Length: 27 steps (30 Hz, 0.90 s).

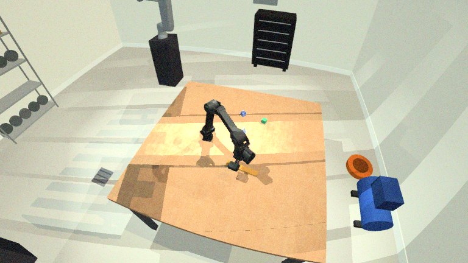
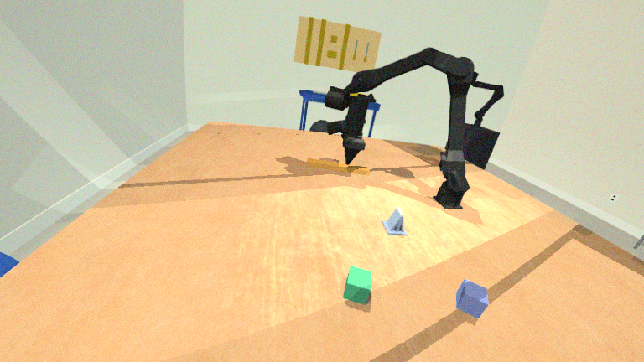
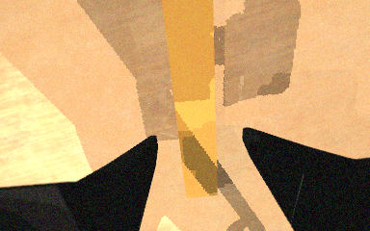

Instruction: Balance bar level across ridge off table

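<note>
Over the orange bar [image 1: 248, 170] [image 2: 327, 164] [image 3: 192, 58], the gripper [image 1: 233, 165] [image 2: 350, 162] [image 3: 199, 137] hangs with fingers wide apart.
The bar lies on the table [image 1: 276, 204] [image 2: 189, 244] [image 3: 116, 43], well apart from the grey ridge [image 1: 244, 130] [image 2: 395, 223].

The bar [image 1: 248, 170] [image 2: 327, 163] [image 3: 190, 53] is showing a plain orange-yellow, turning brighter yellow in the lit patch and olive-brown where shadow is crossing it. The ridge [image 2: 395, 223] is looking pale blue-grey. One cube is wearing green [image 1: 264, 120] [image 2: 358, 285], its top lighter than its shaded side; the other is wearing periwinkle blue [image 1: 243, 113] [image 2: 471, 298]. The table [image 1: 276, 208] [image 2: 189, 253] [image 3: 39, 29] is glowing orange-tan (rather like toast), with faint grain, pale yellow light and brown shadow bands striping it. The arm [image 1: 225, 120] [image 2: 456, 116] and gripper [image 1: 236, 168] [image 2: 350, 163] [image 3: 199, 137] are both showing black.
</note>
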### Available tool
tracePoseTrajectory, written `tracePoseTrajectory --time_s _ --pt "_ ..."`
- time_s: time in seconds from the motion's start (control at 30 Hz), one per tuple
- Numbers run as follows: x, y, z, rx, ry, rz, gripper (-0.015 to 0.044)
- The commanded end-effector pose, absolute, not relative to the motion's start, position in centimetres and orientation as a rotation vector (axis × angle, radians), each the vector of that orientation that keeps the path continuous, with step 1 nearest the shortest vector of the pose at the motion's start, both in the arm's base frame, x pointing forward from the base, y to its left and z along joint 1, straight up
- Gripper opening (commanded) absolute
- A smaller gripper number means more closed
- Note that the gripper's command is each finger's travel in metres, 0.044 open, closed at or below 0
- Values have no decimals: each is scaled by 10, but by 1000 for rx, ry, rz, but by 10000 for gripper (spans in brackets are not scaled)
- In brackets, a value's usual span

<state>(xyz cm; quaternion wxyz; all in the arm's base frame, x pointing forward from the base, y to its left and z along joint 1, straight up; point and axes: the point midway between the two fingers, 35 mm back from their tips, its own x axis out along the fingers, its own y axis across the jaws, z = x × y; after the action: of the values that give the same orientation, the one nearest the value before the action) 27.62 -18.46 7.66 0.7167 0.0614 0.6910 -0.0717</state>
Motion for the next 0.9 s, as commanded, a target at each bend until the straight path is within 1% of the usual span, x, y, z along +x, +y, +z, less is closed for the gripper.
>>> tracePoseTrajectory --time_s 0.0,0.43,0.87 --pt "274 -184 69 133 1541 -154 315" --pt "274 -184 49 133 1541 -154 315" --pt "274 -184 49 133 1541 -154 315"
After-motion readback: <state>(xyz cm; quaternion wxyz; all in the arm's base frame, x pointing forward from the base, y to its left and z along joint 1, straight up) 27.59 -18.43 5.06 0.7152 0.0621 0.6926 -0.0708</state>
